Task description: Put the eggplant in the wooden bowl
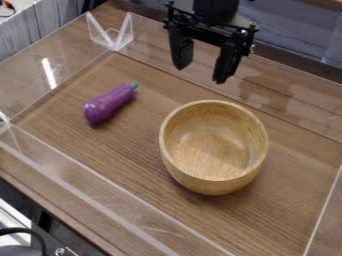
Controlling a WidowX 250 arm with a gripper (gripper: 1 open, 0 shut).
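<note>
The eggplant [108, 103] is small, glossy and purple, lying on the wooden tabletop at left with its teal stem tip pointing up and to the right. The wooden bowl [214, 146] is large, round and light tan; it stands empty right of centre. My gripper [202, 62] hangs at the top of the view, pointing down, with its black fingers spread open and nothing between them. It is above the table behind the bowl, up and to the right of the eggplant, touching neither.
Clear acrylic walls [54, 75] fence the table on every side, with a transparent corner piece [110, 33] at the back left. Brown wood-grain tabletop [134, 150] shows between eggplant and bowl.
</note>
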